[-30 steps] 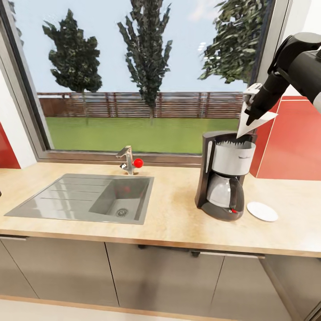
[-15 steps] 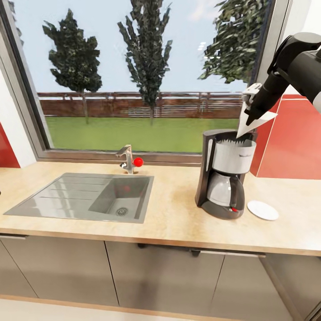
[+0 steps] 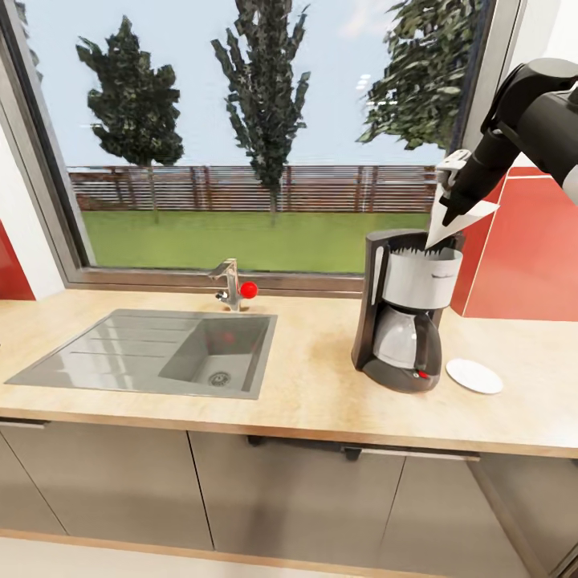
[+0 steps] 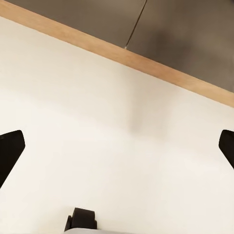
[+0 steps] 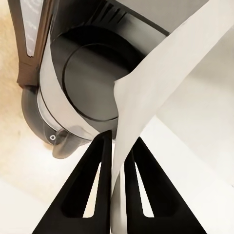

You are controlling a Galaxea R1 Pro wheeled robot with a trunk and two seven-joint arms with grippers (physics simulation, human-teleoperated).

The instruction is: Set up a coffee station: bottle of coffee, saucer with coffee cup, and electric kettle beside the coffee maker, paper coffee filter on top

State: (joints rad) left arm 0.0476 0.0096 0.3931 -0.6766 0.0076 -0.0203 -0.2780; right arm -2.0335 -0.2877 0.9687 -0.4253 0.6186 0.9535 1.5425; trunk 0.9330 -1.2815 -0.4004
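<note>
The step in hand was judged to be the placing of the paper coffee filter point(image 3: 459, 220) on top of the coffee maker point(image 3: 405, 311). To do it well, the filter's point would need to be brought squarely over the open basket, lowered until the paper sat inside the rim, and only then let go; a release from height was thought likely to let so light a sheet drift or tip over the edge. Little shift to the left or right was judged needed, since the filter's tip was seen over the basket's opening, near the middle from left to right.

The right gripper point(image 5: 118, 156) was seen pressed together on the filter, the two dark fingers point(image 5: 92, 180) nearly closed, with only the thin white paper pinched between them. The filter hung from that pinch just above the machine, fanned out to the right.

The left gripper point(image 4: 117, 146) was held spread wide, with nothing between its fingers, over pale floor beside a wooden cabinet base.

The coffee maker stood on the countertop point(image 3: 321, 393) toward its right end, well apart from the sink point(image 3: 152, 353). The saucer point(image 3: 474, 376) lay just beside the machine's right, nearer the front edge, with no cup on it.
</note>
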